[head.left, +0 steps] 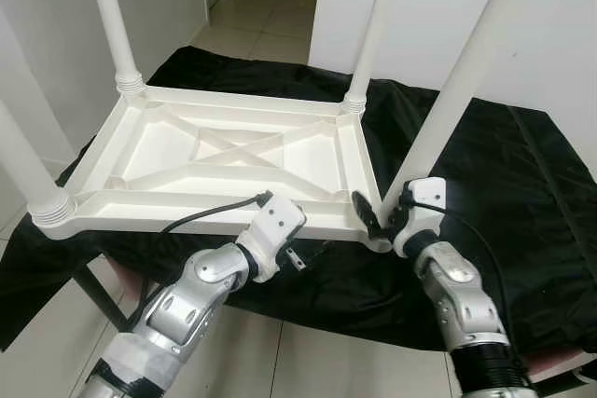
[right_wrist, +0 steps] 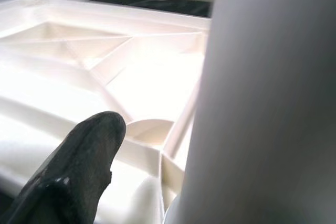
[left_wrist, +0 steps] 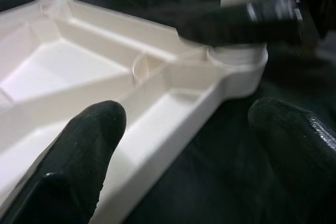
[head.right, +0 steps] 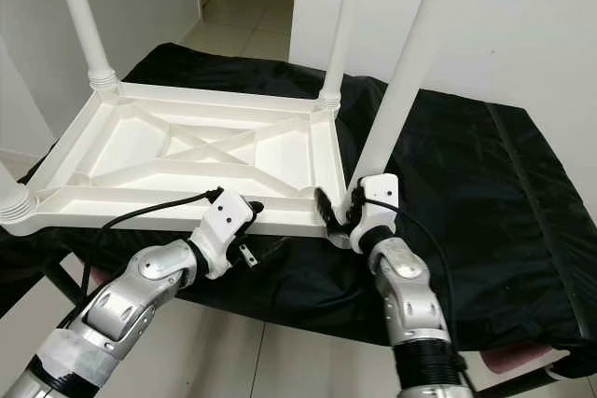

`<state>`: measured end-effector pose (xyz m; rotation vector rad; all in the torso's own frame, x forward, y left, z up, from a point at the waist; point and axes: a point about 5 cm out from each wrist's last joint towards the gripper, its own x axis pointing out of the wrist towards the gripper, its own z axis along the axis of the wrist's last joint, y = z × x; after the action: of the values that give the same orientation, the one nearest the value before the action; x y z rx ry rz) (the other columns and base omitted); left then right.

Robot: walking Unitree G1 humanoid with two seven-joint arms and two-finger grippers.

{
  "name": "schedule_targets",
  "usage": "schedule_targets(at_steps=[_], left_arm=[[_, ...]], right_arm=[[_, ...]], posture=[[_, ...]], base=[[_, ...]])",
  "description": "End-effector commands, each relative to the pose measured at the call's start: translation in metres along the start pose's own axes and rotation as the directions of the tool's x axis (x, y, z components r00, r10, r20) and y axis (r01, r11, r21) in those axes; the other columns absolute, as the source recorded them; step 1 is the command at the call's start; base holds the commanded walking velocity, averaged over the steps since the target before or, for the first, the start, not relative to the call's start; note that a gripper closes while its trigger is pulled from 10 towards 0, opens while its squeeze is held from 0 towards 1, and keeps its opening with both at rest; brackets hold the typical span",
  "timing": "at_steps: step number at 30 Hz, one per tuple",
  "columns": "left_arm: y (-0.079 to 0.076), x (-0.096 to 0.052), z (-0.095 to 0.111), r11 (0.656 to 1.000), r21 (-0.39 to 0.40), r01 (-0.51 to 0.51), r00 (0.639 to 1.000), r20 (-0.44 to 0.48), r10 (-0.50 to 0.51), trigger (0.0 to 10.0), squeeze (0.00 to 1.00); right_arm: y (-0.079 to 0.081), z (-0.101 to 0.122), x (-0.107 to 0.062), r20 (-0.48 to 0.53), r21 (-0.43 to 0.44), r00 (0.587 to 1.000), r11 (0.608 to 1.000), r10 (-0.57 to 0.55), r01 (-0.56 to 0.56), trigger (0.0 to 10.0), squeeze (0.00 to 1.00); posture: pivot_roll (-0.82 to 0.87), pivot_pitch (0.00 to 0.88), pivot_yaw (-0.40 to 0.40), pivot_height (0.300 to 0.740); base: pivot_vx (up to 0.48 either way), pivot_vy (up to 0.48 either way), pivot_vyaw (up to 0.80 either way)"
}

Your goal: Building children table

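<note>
A white plastic children's table [head.left: 177,219] lies upside down on a black cloth [head.left: 522,193], with its legs pointing up. My right gripper [head.left: 384,214] is at the base of the near right leg [head.left: 448,90]. It is open: one finger [right_wrist: 79,171] stands a gap away from the leg [right_wrist: 262,98]. My left gripper [head.right: 252,230] is at the table's near rim, left of that corner. It is open too, one finger [left_wrist: 79,156] over the ribbed underside and the other finger [left_wrist: 294,145] outside the rim above the cloth.
The cloth-covered surface ends just in front of the table, and tiled floor [head.left: 308,361] shows below. White walls stand on the left [head.left: 56,34] and behind on the right [head.left: 550,25], with a hallway [head.left: 266,6] between them. The other legs [head.left: 112,16] rise at the corners.
</note>
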<state>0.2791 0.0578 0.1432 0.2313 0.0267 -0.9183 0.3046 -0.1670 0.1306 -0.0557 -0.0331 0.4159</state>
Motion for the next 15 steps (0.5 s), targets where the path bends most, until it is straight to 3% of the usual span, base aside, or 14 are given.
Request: schedule_targets(at_steps=[1,6,7,8,9,10,15], left_arm=[[-0.007,0.005,0.004,0.996,0.02,0.087,0.996,0.002,-0.087,10.0,0.0],[-0.01,0.007,0.007,0.995,0.024,0.094,0.996,0.0,-0.094,10.0,0.0],[-0.011,0.007,0.006,0.995,0.027,0.097,0.995,-0.011,-0.096,10.0,0.0],[-0.012,0.006,0.006,0.995,0.027,0.096,0.995,-0.018,-0.096,10.0,0.0],[-0.012,0.006,0.006,0.995,0.027,0.096,0.995,-0.018,-0.096,10.0,0.0],[-0.013,0.006,0.006,0.995,0.028,0.096,0.995,-0.02,-0.096,10.0,0.0],[-0.014,0.005,0.005,0.996,0.019,0.092,0.996,-0.015,-0.092,10.0,0.0]], right_arm=[[0.002,-0.002,0.0,-0.01,-0.016,0.995,0.995,0.099,-0.1,10.0,0.0],[-0.004,-0.003,0.0,-0.023,-0.034,0.988,0.988,0.151,-0.152,10.0,0.0],[-0.009,-0.004,0.001,-0.04,-0.055,0.986,0.985,0.164,-0.166,9.0,0.0],[-0.013,-0.005,0.002,-0.051,-0.062,0.984,0.983,0.17,-0.173,4.3,0.0],[-0.013,-0.005,0.002,-0.051,-0.062,0.984,0.983,0.17,-0.173,4.3,0.0],[-0.017,-0.006,0.003,-0.06,-0.066,0.983,0.982,0.176,-0.179,0.0,0.0],[-0.019,-0.007,0.003,-0.066,-0.064,0.978,0.977,0.199,-0.203,0.0,0.0]], posture=[[0.03,0.0,-0.097,0.74],[0.02,0.0,-0.092,0.74],[0.02,0.0,-0.086,0.74],[0.02,0.0,-0.082,0.74],[0.02,0.0,-0.082,0.74],[0.02,0.0,-0.082,0.74],[0.02,0.0,-0.074,0.74]], base=[[0.0,0.0,0.0],[0.0,0.0,0.0],[0.0,0.0,0.0],[0.0,0.0,0.0],[0.0,0.0,0.0],[0.0,0.0,0.0],[0.0,0.0,0.0]])
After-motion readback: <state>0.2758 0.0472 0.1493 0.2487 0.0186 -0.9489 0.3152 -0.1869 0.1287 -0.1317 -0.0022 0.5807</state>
